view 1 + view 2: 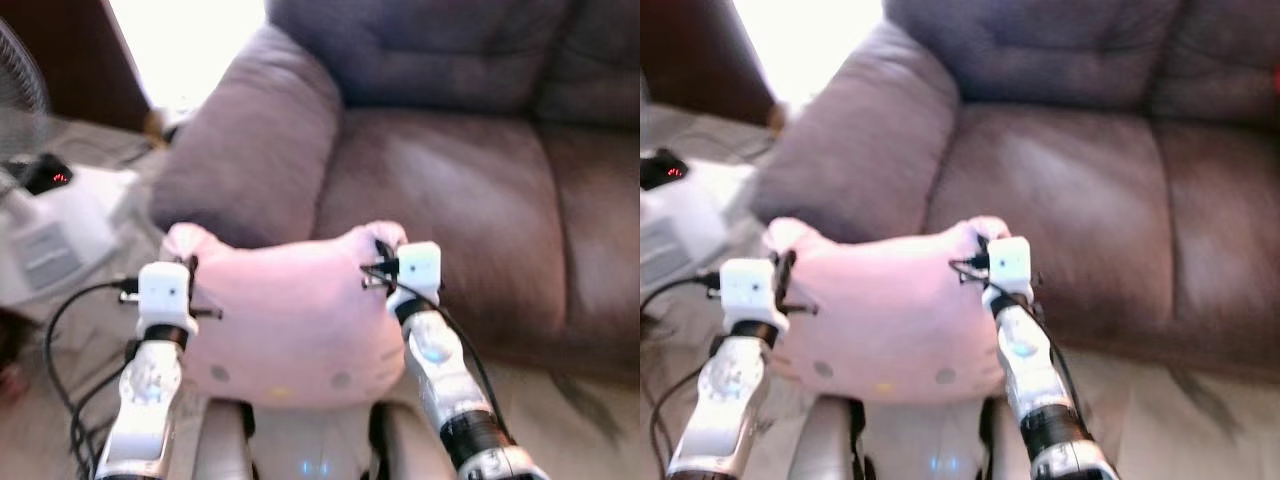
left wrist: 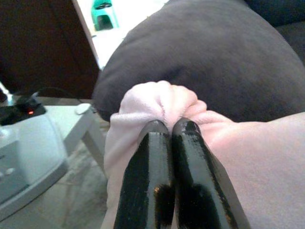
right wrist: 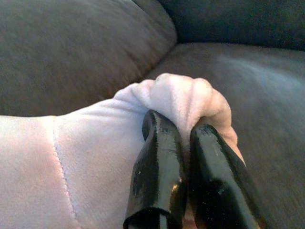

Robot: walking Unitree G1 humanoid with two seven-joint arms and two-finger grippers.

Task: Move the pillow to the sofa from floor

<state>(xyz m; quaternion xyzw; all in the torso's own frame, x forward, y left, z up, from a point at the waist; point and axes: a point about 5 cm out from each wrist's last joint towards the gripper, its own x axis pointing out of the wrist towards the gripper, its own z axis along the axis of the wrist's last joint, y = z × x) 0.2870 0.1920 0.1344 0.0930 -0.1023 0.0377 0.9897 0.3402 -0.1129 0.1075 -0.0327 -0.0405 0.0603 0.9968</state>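
Left eye view: both silver arms are raised forward toward the sofa [image 1: 440, 170]. A pink pillow [image 1: 290, 320] is held between them, off the floor, just in front of the sofa's seat and armrest. The left gripper [image 1: 190, 268] and right gripper [image 1: 380, 255] are each set at an upper corner of the pillow.

Left wrist view: the black fingers [image 2: 147, 181] are pressed together on a bunched corner of pillow fabric.

Right wrist view: the fingers [image 3: 159, 167] are clamped on the other bunched corner, above the sofa seat.
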